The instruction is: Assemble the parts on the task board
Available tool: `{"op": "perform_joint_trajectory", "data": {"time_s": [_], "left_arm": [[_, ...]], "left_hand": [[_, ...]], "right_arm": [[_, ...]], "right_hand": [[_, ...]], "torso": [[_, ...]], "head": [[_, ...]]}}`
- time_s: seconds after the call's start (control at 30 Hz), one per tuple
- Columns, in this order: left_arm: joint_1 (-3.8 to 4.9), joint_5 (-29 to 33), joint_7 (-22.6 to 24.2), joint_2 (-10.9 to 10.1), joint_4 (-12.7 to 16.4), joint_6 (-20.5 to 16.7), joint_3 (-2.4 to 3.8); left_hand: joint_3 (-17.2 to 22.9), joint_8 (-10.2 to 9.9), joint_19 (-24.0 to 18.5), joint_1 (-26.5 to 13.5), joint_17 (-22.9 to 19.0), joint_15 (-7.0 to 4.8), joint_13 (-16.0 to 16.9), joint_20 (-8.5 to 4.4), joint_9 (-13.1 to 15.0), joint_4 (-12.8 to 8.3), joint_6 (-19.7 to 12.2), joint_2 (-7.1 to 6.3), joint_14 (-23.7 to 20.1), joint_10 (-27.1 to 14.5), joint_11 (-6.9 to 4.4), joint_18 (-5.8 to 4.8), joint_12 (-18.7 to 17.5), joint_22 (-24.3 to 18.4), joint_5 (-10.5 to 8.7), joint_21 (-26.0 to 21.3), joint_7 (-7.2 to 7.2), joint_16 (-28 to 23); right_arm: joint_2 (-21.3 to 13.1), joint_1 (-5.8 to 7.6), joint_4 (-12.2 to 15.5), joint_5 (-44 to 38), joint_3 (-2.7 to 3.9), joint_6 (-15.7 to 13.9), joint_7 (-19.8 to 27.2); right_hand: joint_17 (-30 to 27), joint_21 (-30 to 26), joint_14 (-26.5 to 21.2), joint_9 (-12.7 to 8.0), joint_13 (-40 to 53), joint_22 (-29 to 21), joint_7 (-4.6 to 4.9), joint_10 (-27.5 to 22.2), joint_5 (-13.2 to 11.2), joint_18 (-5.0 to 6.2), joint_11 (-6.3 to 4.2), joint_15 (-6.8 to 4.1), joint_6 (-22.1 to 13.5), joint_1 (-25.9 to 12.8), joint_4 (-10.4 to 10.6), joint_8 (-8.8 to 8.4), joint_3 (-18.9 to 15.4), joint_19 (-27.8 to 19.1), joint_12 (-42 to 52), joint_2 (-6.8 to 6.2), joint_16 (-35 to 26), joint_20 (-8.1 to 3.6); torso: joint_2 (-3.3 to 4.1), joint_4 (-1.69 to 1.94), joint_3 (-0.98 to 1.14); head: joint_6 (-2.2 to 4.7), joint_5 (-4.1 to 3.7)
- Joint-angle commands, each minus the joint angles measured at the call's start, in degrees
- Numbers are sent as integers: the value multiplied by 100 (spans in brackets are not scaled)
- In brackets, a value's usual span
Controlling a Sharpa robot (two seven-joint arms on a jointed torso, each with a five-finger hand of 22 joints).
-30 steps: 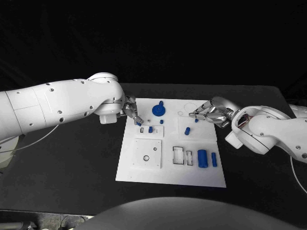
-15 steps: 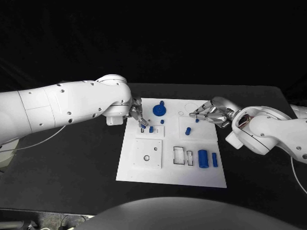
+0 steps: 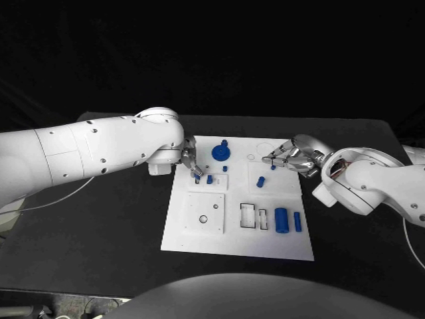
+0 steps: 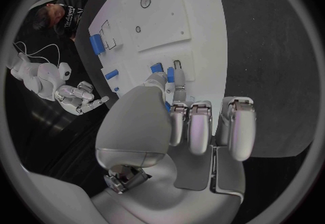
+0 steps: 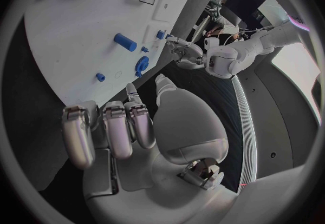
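the left hand (image 3: 186, 158) is set over the task board (image 3: 203, 239) at its upper left; whether a small blue part (image 4: 170, 74) is held cannot be told. the right hand (image 3: 291, 157) is curled, nothing held. a blue cylinder (image 3: 281, 220) lies lengthwise, near edge to far.

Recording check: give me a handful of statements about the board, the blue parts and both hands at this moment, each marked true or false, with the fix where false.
1. The task board lies flat on the black table. True.
2. The left hand is over the board's far left part, near two small blue parts. True.
3. The right hand grips the large blue cylinder. False: that cylinder lies on the board's near part, apart from both hands.
4. The round blue disc sits on the board's far part, between the two hands. True.
5. All blue parts are stacked in one pile. False: they are spread across the board.
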Motion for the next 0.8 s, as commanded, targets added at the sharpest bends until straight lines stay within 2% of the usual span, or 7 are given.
{"op": "perform_joint_trajectory", "data": {"time_s": [0.03, 0.2, 0.5, 0.8], "left_arm": [[-18, -76, -727, 11, -6, 128, 1], [-36, -106, -725, -1, -12, 103, 1], [-53, -145, -685, -7, -28, 91, 1], [-80, -149, -667, 6, -71, 137, 1]], "left_hand": [[34, 14, 592, 52, 1507, -30, 1510, -17, 11, -6, 47, 25, 606, 596, -25, -86, 14, 1509, -4, 14, -21, 15], [44, 12, 592, 51, 1507, -31, 1510, -17, 12, -5, 43, 28, 606, 596, -23, -86, 14, 1509, -11, 14, -19, 15], [53, 10, 592, 51, 1507, -32, 1510, -16, 13, -4, 40, 31, 606, 596, -21, -86, 14, 1509, -16, 14, -16, 15], [77, 1, 592, 44, 1507, -30, 1510, -17, 14, -1, 24, 36, 606, 596, -14, -86, 14, 1509, -33, 14, -9, 15]], "right_arm": [[0, -4, 14, -63, 0, 5, 39], [-1, -4, 17, -63, 0, 13, 37], [9, -4, 14, -63, 0, 28, 37], [4, -4, 10, -62, 0, 35, 31]], "right_hand": [[1506, 26, 587, -8, 1508, 1509, 27, 611, 32, -81, 44, 44, -17, 32, -12, 23, -11, 610, -29, 40, 23, 48], [1506, 26, 587, -8, 1508, 1509, 27, 611, 32, -81, 44, 44, -17, 32, -12, 23, -11, 610, -29, 40, 23, 48], [1506, 26, 587, -8, 1508, 1509, 27, 611, 34, -81, 44, 44, -17, 34, -13, 24, -11, 610, -29, 43, 23, 48], [1506, 26, 587, -8, 1508, 1509, 27, 611, 34, -81, 44, 44, -17, 34, -13, 24, -11, 610, -29, 43, 23, 48]], "torso": [[-2, -1, 1], [-9, 10, 2], [-10, -3, 4], [-5, 3, 3]], "head": [[1, -6], [1, -9], [1, 4], [1, -7]]}}
